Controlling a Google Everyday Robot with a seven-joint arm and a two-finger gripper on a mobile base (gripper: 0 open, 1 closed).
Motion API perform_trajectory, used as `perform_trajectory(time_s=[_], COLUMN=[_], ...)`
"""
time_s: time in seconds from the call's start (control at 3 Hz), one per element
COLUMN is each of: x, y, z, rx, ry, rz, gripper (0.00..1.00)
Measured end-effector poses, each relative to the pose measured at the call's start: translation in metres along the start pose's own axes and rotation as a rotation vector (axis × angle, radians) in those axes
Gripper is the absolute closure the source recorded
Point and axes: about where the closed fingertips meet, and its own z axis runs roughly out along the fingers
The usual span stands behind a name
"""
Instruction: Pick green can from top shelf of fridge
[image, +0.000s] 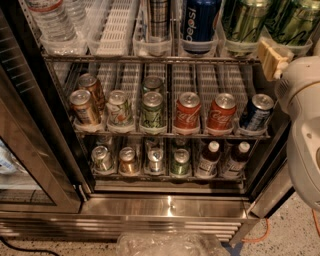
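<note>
Eyes on the green can (244, 20): it stands at the front of its lane on the right of the top shelf (117, 30), seated in a clear plastic cup, its lid cut off by the upper edge of the view. A second green can (296, 22) stands just beside it to the right, and the blue Pepsi can (200, 22) is its neighbour on the left. Further left are a silver can (159, 20), a bare white lane and water bottles (50, 20).

The gripper (272, 57) hangs just right of and slightly below the can's base, near the shelf's front rail, with the white arm (305, 115) bulking behind it at the right edge. Whether it is open or closed I cannot tell from this angle; it appears to hold nothing.

This looks like the approach, early in the pick. To do it well, the gripper should rise clear of the rail, square up on the can's body and open wide enough to straddle it without nudging either neighbour. Grip mid-body, then lift over the cup lip before drawing out of the fridge (170, 205). The smooth, round metal may slip if it is pinched off-centre.
</note>
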Motion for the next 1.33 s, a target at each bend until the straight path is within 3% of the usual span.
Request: perform_trajectory(time_s=[0.67,1.33], x=[-0.004,-0.011], y=[-0.009,-0.001], z=[0.013,0.028], rx=[0.023,0.007], ry=[-0.023,-0.050], rz=[0.000,0.013], gripper=[0.25,0.26])
